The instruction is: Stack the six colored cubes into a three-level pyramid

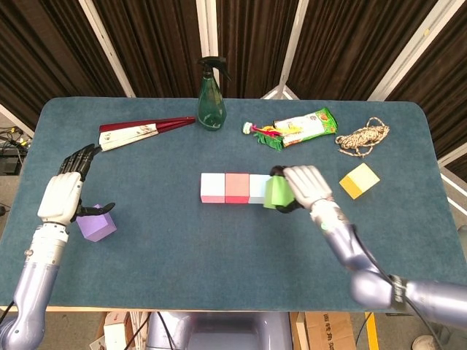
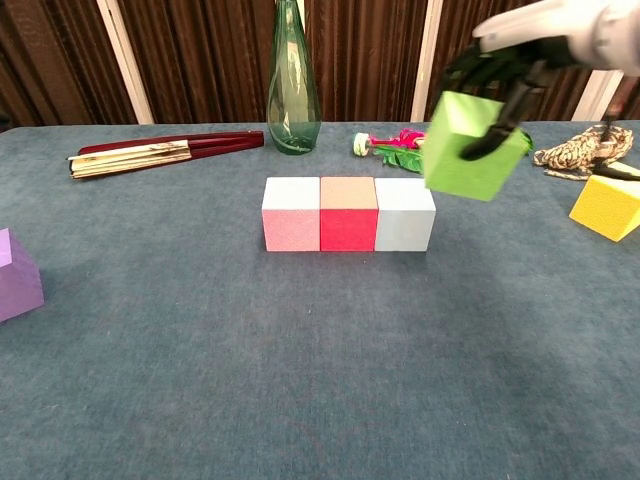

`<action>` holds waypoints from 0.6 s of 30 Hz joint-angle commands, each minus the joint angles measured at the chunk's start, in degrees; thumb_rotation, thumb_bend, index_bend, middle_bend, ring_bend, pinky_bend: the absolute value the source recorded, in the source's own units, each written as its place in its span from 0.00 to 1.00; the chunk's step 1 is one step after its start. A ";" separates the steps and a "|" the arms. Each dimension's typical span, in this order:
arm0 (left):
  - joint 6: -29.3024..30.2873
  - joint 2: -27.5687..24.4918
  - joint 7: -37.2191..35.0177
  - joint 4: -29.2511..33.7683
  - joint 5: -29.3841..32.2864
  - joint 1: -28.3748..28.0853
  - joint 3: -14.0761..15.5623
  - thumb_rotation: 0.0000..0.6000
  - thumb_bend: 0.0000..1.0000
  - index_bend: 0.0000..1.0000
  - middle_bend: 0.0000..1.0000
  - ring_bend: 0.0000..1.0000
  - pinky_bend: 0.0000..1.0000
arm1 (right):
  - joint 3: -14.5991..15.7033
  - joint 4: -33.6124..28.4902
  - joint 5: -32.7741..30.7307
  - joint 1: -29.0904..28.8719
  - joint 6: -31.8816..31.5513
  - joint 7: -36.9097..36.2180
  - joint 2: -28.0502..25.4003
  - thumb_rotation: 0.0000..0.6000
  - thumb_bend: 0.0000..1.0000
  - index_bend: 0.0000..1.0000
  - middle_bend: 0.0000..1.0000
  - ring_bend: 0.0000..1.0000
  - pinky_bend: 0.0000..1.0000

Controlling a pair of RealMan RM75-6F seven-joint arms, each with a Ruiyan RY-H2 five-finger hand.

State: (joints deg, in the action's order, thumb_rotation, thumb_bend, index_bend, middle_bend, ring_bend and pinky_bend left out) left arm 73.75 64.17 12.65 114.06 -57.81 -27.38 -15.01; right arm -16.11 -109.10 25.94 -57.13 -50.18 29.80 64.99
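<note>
In the chest view the purple cube (image 2: pixel 18 274) is cut by the left edge, the spray bottle (image 2: pixel 293 85) by the top edge, and the yellow cube (image 2: pixel 607 206) by the right. In the head view the light blue cube (image 1: pixel 257 187) is partly hidden by the green cube (image 1: pixel 277 193), and the right hand (image 2: pixel 535 45) is blurred in the chest view.
</note>
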 commanded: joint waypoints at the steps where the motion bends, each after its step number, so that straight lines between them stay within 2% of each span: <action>1: -0.51 -0.49 -0.78 -0.01 0.18 0.07 -0.23 1.00 0.07 0.00 0.00 0.00 0.00 | 0.17 4.38 -4.73 -5.46 0.21 3.78 4.62 1.00 0.27 0.30 0.47 0.51 0.49; 8: -1.52 -1.28 -2.26 -0.50 1.05 0.07 -0.69 1.00 0.07 0.00 0.00 0.00 0.00 | 0.39 10.04 -12.35 -11.70 1.02 6.54 9.28 1.00 0.27 0.30 0.47 0.51 0.49; 18: -2.34 -1.71 -3.36 -1.40 1.73 0.06 -0.87 1.00 0.07 0.00 0.00 0.00 0.00 | 2.16 16.10 -12.76 -15.50 5.21 7.02 11.41 1.00 0.27 0.30 0.47 0.51 0.49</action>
State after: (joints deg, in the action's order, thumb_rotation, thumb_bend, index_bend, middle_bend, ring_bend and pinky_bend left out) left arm 71.42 62.46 9.29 112.66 -56.09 -27.32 -15.89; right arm -14.15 -93.18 13.37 -72.47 -45.17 36.74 76.26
